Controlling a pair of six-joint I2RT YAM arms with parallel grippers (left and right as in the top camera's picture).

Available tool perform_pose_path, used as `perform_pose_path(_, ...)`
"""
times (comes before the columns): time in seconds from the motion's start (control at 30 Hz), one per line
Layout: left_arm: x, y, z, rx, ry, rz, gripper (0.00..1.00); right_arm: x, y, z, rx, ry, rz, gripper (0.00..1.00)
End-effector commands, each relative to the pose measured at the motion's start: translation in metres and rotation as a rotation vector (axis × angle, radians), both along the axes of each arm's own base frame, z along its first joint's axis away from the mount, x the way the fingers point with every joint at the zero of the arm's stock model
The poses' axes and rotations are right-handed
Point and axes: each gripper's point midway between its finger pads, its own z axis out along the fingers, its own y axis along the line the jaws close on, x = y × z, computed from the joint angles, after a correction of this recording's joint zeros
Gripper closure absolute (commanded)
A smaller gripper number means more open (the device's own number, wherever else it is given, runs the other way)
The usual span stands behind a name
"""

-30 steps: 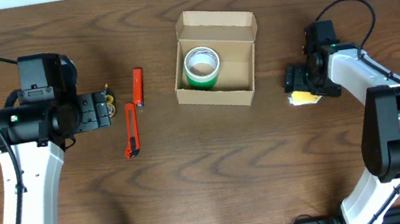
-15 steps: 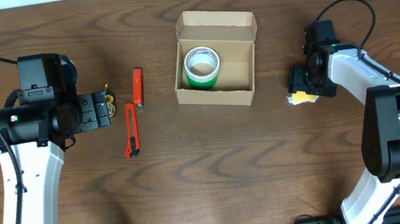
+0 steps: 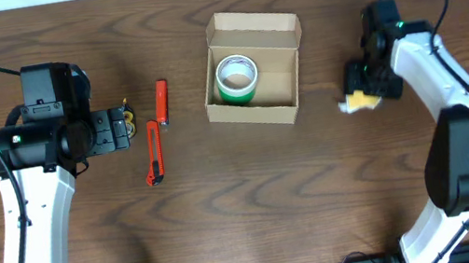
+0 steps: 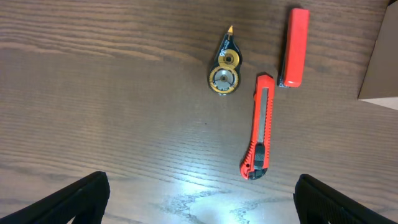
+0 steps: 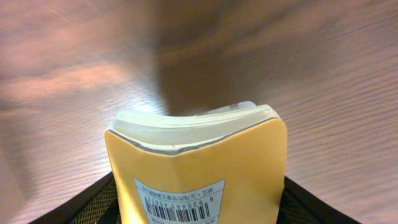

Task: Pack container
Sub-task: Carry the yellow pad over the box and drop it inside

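The box (image 3: 251, 113) sits at the top middle of the overhead view, on the table (image 3: 246, 205). Its lid flap stands open at the far side. 1 green tape roll (image 3: 237, 79) lies in its left half. The right half is bare.

The box looks like thin card, so I think it is light and a bit soft. A hard push could slide it or dent a wall. It is best not to grab it at all and just drop things in from above. If it must be held, I would pinch the top edge of a short side wall, not the floppy lid.

The right gripper (image 3: 365, 94), just right of the box, is clamped on a yellow pad (image 5: 199, 155). In the right wrist view the pad bows in the squeeze, so it seems bendy and light.

The left gripper (image 4: 199, 208), at the left, has its 2 fingers (image 4: 74, 199) wide apart with nothing between them. Higher up in its wrist view lie a red knife (image 4: 259, 127), a red bar (image 4: 293, 46) and a small gold wheel tool (image 4: 224, 68).
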Motion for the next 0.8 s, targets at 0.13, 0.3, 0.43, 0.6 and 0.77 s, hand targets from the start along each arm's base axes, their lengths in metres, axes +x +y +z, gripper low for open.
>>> perform_pose_path(0.13, 0.003, 0.002, 0.007, 0.008, -0.016, 0.001, 0.05, 0.019, 0.036, 0.14, 0.009, -0.287, 0.093, 0.34)
perform_pose_path(0.3, 0.003, 0.002, 0.007, 0.008, -0.017, 0.001, 0.05, 0.005, 0.092, 0.188, 0.021, -0.374, 0.282, 0.34)
perform_pose_path(0.43, 0.003, 0.002, 0.007, 0.008, -0.016, 0.001, 0.05, -0.005, 0.14, 0.197, 0.037, -0.399, 0.424, 0.34)
perform_pose_path(0.6, 0.003, 0.002, 0.007, 0.008, -0.017, 0.001, 0.05, -0.002, 0.184, 0.187, 0.035, -0.415, 0.532, 0.34)
perform_pose_path(0.77, 0.003, 0.002, 0.007, 0.008, -0.017, 0.001, 0.05, 0.022, 0.205, 0.165, 0.032, -0.425, 0.564, 0.35)
